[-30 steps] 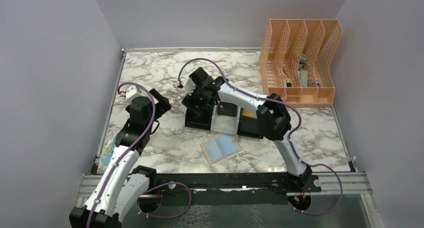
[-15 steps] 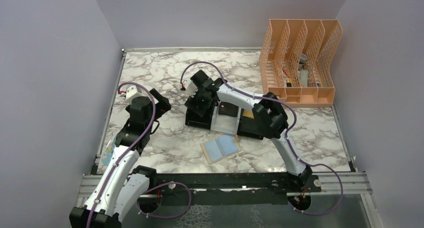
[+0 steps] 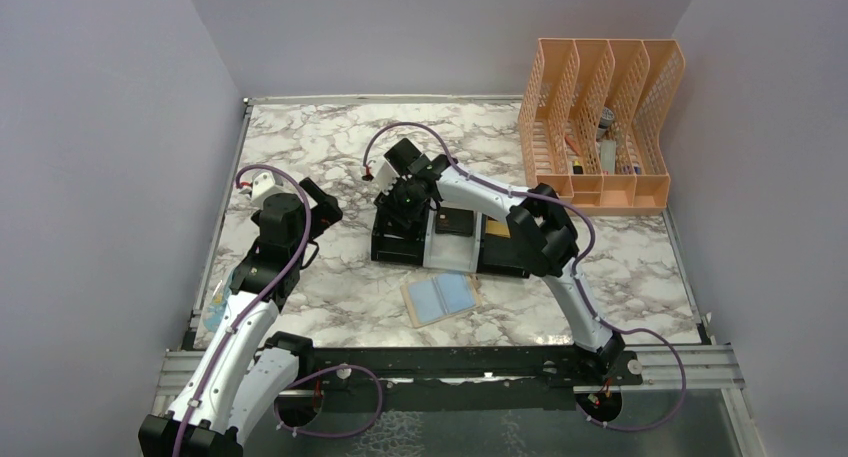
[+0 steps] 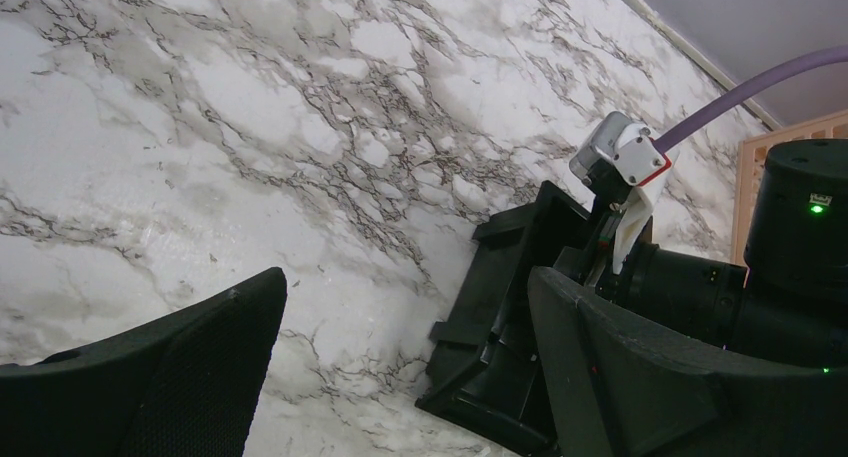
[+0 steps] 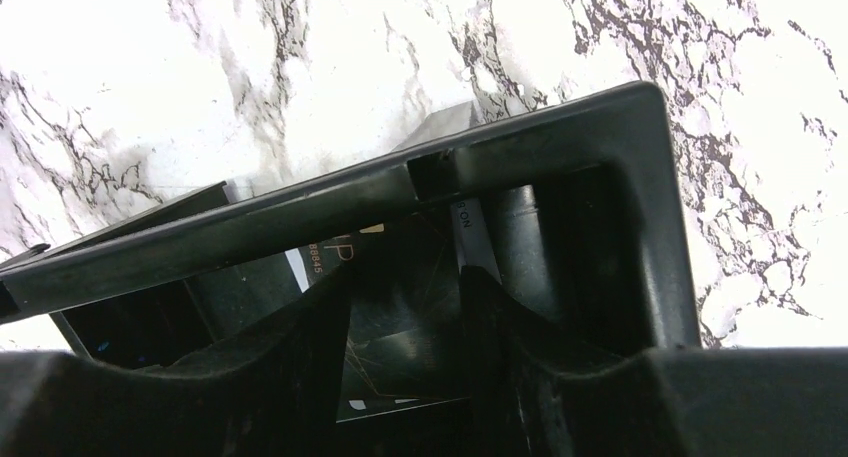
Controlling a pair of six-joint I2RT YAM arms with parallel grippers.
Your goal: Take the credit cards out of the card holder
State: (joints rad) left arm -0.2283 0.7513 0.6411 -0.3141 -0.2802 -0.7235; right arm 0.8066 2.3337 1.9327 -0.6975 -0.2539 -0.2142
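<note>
The card holder [image 3: 441,297] lies open on the marble, a tan wallet with bluish clear pockets, in front of the bins. My right gripper [image 3: 405,199] is down inside the left black bin [image 3: 398,239]. In the right wrist view its jaws stand apart [image 5: 408,299] over a dark card [image 5: 410,327] that lies flat in the bin [image 5: 560,127]. A dark card [image 3: 455,220] lies in the white bin [image 3: 448,249]. A gold card [image 3: 497,229] lies in the right black bin [image 3: 508,257]. My left gripper [image 3: 318,209] [image 4: 405,287] is open and empty over bare marble, left of the bins.
A peach mesh file organizer [image 3: 600,127] with small items stands at the back right. The right arm's wrist [image 4: 700,297] and the left black bin [image 4: 510,307] fill the right side of the left wrist view. Grey walls close in on three sides.
My right gripper has moved down into the left black bin. The left arm has not moved.
</note>
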